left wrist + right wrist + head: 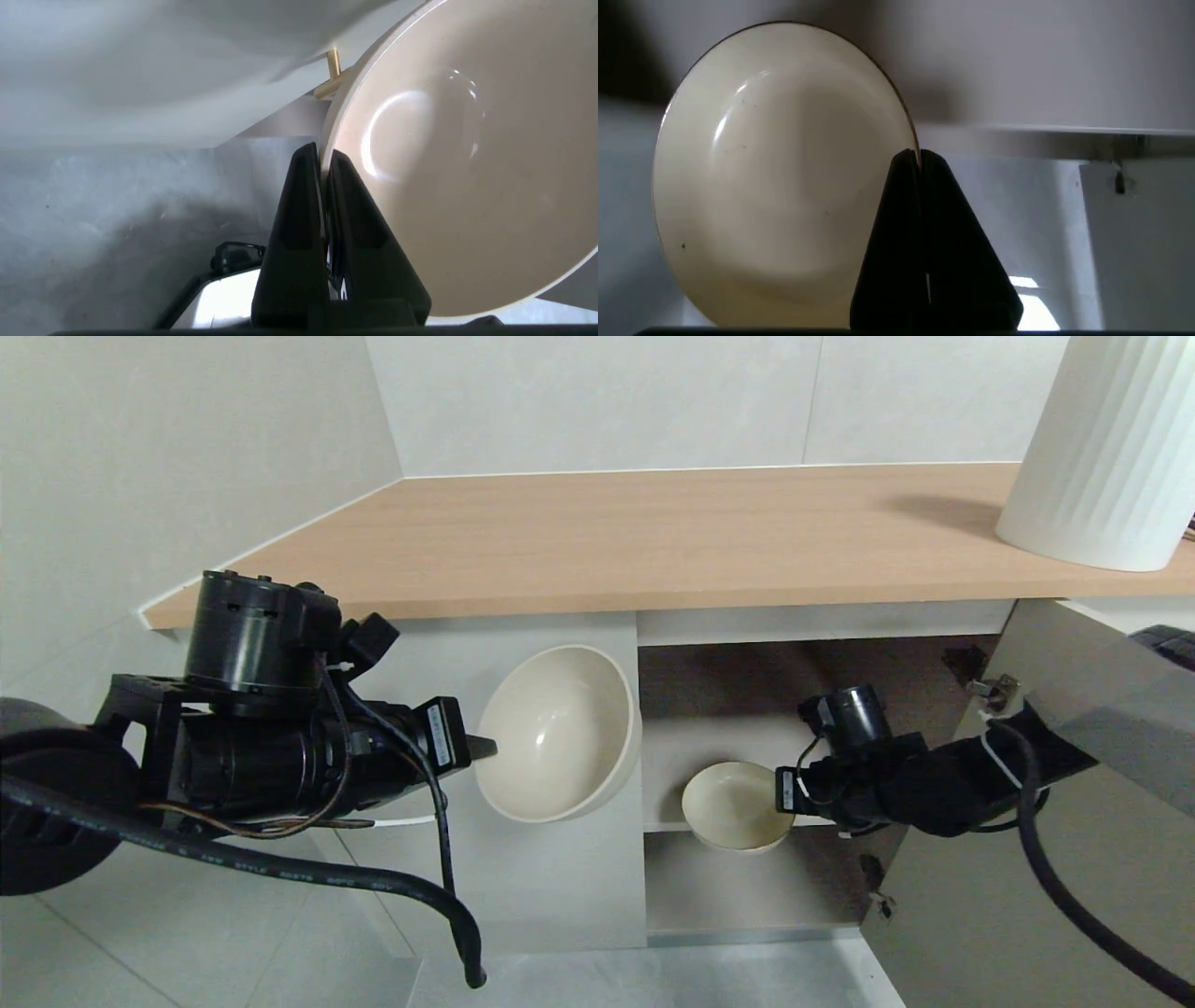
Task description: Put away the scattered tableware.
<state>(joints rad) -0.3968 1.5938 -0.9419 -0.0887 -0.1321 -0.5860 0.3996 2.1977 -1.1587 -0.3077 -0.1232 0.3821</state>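
Left gripper (487, 747): I pinch big bowl (560, 737) by rim.
Right gripper (782, 793): clamped on small bowl (733, 807), over shelf (663, 775).
Progress: neither shelved yet, I judge.

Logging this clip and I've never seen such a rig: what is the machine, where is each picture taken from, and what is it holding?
It is a two-armed robot. The wide picture comes from its head camera, looking down at a wooden counter bearing a white ribbed vessel, with an open cabinet beneath. The other two come from cameras on each wrist. The left gripper is shut on the rim of a large cream bowl; the right gripper is shut on a smaller bowl, held at the cabinet's shelf.
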